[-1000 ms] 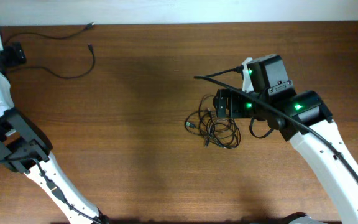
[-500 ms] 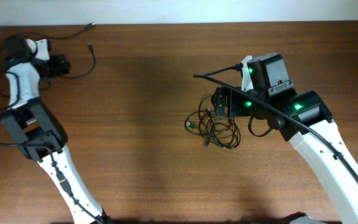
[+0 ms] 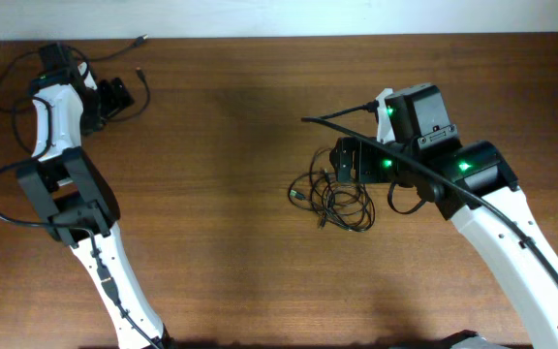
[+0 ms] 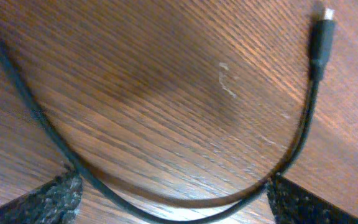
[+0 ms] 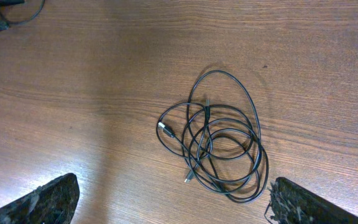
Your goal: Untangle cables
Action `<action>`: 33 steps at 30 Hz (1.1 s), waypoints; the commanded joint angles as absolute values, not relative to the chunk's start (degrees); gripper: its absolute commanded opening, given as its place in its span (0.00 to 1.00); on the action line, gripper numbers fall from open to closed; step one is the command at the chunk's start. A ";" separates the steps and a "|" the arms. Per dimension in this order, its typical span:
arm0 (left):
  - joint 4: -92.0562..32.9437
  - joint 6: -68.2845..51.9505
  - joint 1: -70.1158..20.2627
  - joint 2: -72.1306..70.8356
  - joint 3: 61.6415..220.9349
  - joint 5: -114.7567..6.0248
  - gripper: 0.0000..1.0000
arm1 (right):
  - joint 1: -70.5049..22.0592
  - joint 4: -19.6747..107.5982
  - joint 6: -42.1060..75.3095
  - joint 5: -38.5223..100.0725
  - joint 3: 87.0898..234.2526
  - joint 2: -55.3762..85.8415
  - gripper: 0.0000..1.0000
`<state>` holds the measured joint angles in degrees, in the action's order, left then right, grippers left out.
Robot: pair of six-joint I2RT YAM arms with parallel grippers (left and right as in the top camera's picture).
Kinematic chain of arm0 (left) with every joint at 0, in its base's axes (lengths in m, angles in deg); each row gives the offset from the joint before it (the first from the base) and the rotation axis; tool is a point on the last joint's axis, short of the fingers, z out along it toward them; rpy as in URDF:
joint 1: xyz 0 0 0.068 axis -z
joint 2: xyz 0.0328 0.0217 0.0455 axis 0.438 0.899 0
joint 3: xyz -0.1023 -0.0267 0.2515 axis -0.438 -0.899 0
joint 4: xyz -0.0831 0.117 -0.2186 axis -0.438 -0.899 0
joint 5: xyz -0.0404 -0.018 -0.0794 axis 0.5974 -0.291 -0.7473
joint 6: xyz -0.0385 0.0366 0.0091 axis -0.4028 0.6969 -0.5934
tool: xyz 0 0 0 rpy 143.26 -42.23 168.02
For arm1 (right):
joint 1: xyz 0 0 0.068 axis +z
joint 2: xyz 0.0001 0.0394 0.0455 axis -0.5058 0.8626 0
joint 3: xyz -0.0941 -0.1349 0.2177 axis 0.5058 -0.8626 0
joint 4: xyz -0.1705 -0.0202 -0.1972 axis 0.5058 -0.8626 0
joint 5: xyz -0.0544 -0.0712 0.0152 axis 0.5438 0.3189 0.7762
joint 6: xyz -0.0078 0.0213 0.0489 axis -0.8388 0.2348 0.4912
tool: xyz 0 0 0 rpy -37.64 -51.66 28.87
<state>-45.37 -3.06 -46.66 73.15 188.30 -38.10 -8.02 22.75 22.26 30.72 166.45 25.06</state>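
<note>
A tangle of thin black cables [image 3: 342, 202] lies on the wooden table near the middle; in the right wrist view [image 5: 219, 146] it is a heap of loops with small connector tips. My right gripper [image 3: 349, 161] hovers over it, open and empty [image 5: 173, 205]. One separate thin black cable [image 3: 147, 92] lies at the back left. My left gripper [image 3: 116, 97] is low over it, open. In the left wrist view this cable [image 4: 303, 137] curves between the fingertips [image 4: 173, 202], and its connector tip [image 4: 321, 38] lies at the upper right.
The table's back edge and a pale wall run along the top [image 3: 279, 19]. A thicker black arm cable [image 3: 8, 73] loops at the far left corner. The right arm's own cable [image 3: 337, 116] sticks out to the left above the tangle.
My left arm has swung in from the left edge toward the right, and its gripper now sits over the separate cable. The right arm and the tangle have not moved.
</note>
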 commanded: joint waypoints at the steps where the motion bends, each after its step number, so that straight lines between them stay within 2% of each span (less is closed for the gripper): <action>1: -47.58 -14.89 -46.62 72.32 188.15 -40.22 0.76 | -8.28 22.73 22.70 30.20 166.63 25.21 0.99; 6: -48.65 -23.37 -46.62 72.34 188.04 -29.32 0.70 | -8.28 22.71 22.70 30.20 166.63 25.21 0.98; 13: -48.82 -27.00 -46.62 72.39 187.67 -21.54 0.54 | -8.28 22.75 22.70 30.20 166.63 25.21 0.99; 16: -46.90 -27.85 -46.62 72.98 187.67 -20.88 0.38 | -8.28 22.71 22.70 30.17 166.63 25.21 0.99; 17: -46.86 -27.85 -46.62 73.11 187.67 -20.88 0.37 | -8.28 22.71 22.70 30.17 166.63 25.21 0.99; 24: -46.68 -27.41 -46.64 76.93 187.67 -19.20 0.38 | -8.28 22.68 22.70 30.20 166.63 25.21 0.98; 30: -46.11 -27.41 -46.69 77.61 187.67 -15.77 0.59 | -8.28 22.73 22.70 30.20 166.63 25.21 0.99; 33: -45.17 -25.64 -46.73 77.70 187.67 -15.77 0.61 | -8.28 22.71 22.70 30.20 166.63 25.21 0.98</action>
